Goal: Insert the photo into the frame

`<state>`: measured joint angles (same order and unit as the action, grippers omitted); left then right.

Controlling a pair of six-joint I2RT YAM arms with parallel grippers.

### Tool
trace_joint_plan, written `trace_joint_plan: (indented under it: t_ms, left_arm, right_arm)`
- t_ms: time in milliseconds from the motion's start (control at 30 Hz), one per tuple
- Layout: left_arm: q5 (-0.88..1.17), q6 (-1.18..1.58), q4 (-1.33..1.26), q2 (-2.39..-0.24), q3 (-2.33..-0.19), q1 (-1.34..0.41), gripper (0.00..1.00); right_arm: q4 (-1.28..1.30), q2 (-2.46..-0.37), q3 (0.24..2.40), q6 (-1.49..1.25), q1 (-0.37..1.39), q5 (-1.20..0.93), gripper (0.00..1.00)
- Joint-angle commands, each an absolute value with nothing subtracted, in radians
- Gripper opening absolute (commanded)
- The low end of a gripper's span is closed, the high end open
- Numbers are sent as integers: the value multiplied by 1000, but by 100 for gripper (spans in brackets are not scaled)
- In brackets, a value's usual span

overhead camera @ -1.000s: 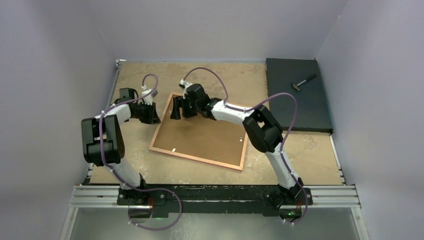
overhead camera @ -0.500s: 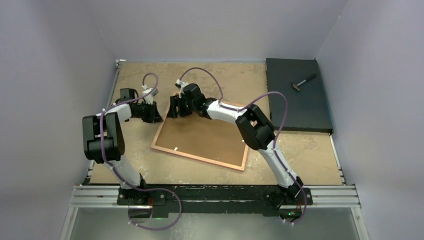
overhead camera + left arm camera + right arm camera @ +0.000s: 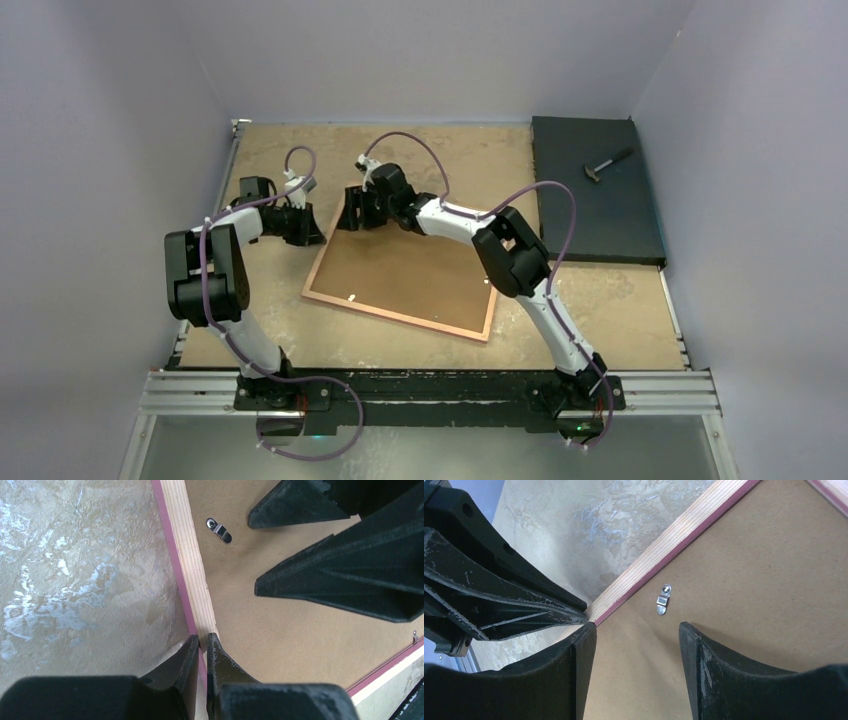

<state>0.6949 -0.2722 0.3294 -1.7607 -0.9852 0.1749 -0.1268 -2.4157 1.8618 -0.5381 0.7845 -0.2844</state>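
Note:
The frame [image 3: 400, 316] lies face down on the table, its pale wood rim [image 3: 182, 555] edged in pink. A brown backing board [image 3: 410, 270] fills it. My left gripper [image 3: 202, 639] is shut on the rim partway along the frame's left side. My right gripper [image 3: 636, 626] stands open just above the backing board [image 3: 734, 580], close to a small metal clip [image 3: 663, 602] and to the left gripper's fingers [image 3: 499, 605]. In the top view the left gripper [image 3: 312, 228] and the right gripper [image 3: 350, 215] are close together at that side. The photo is hidden.
A dark mat [image 3: 595, 215] lies at the back right with a small hammer [image 3: 608, 165] on it. Grey walls close in the table on three sides. Another clip [image 3: 352, 296] sits near the frame's near left edge.
My right gripper has moved left toward the frame's far left corner and its jaws have narrowed a little. The frame has shifted slightly. The left gripper has tightened on the rim.

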Motion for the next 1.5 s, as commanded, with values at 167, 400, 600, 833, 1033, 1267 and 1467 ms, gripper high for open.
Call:
trace_joint_plan:
  t_ms: [167,400,600,833,1033,1267,1467]
  left_arm:
    - [648,-298,358,-1813,-944,164,0]
    - [638,-314,365,-1808,-938,164,0]
    - [647,-309,369,-1809,-936,164,0]
    - [651,-308,375,-1804,-939,164,0]
    - [650,-310,377,-1803,-935,163,0]
    - [653,-311,377,-1803,-931,164,0]
    - [657,-310,387,-1790,-937,164,0]
  right_arm:
    - [-180,-2447,1896,-570,774,-361,62]
    - [-223,-2464,1892,-604,774,-399,60]
    - [-236,-2477,1897,-615,774,-426,59]
    - [-248,-2483,1903,-626,774,-450,58]
    - [-257,-2491,1914,-634,773,-464,56]
    - [-251,-2500,1925,-634,772,-481,56]
    - [-226,-2420,1879,-589,761,-442,56]
